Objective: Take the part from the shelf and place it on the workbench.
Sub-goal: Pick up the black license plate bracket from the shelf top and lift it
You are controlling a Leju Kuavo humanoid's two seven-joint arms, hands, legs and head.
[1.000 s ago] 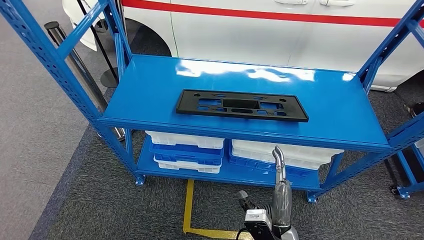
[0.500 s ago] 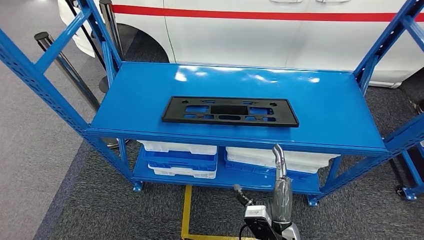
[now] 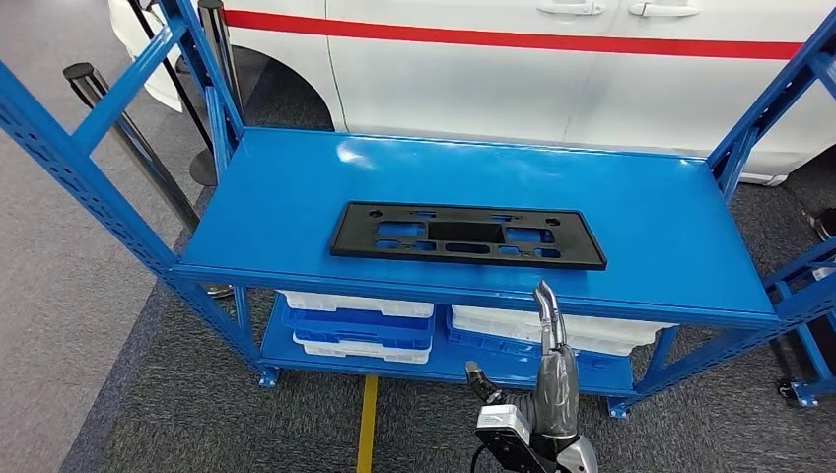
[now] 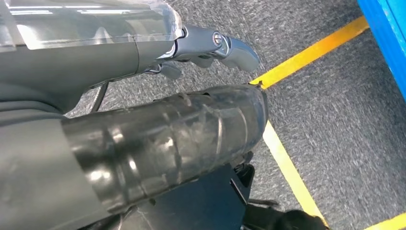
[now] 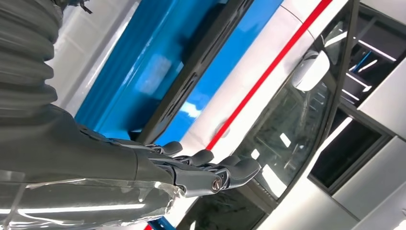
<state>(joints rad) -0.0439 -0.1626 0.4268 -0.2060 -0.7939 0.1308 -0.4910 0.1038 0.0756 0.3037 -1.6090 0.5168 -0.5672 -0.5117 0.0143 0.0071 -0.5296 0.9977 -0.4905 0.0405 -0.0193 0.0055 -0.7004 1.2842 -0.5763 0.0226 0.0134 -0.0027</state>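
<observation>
Black plastic part (image 3: 467, 235) lies flat mid-shelf (image 3: 651, 212), long axis parallel to the front edge. The right hand (image 3: 550, 340), fingers extended and empty, sits below that edge, nearer than the left hand (image 4: 210, 45), which holds nothing.

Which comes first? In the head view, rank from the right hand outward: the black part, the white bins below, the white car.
1. White bins, lower shelf, just beyond the right hand.
2. Black part, flat on the upper shelf.
3. White car, behind the rack.
</observation>
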